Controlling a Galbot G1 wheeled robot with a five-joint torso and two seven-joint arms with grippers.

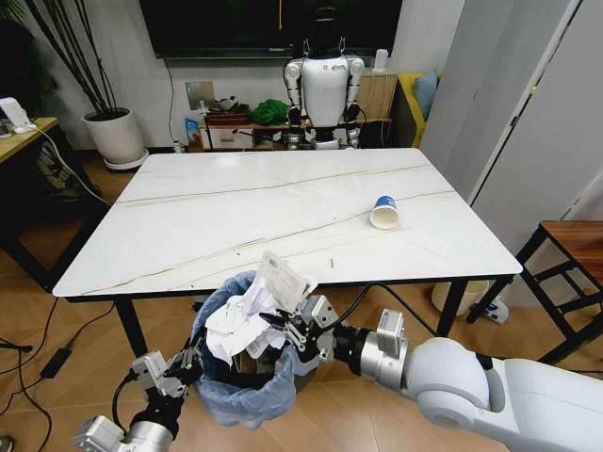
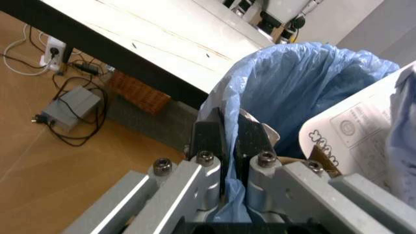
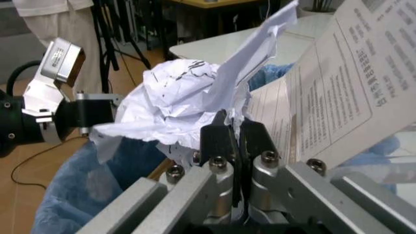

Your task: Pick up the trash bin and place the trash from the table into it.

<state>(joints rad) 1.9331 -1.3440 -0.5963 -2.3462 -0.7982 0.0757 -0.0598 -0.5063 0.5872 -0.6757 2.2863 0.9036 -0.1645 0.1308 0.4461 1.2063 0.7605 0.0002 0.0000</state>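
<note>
The trash bin [image 1: 236, 386], lined with a crinkled light-blue bag [image 2: 305, 83], hangs just below the table's [image 1: 188, 217] near edge. My left gripper [image 1: 187, 364] is shut on its rim, the bag pinched between the fingers [image 2: 211, 134]. Over the bin's mouth, my right gripper [image 1: 288, 330] is shut on trash: crumpled white paper [image 3: 175, 102] and a white printed sheet [image 3: 351, 83] that sticks up above the rim [image 1: 283, 278]. Brown cardboard [image 2: 323, 157] lies inside the bin. A blue-and-white paper cup [image 1: 384, 212] lies on its side on the table's right half.
Another white robot [image 1: 325, 80] stands behind the far edge of the table. A potted plant [image 1: 115, 137] and a tan desk [image 1: 19, 132] are at the left, a wooden stool [image 1: 570, 250] at the right. A cream bin [image 1: 462, 297] and cables [image 2: 65, 105] sit on the floor.
</note>
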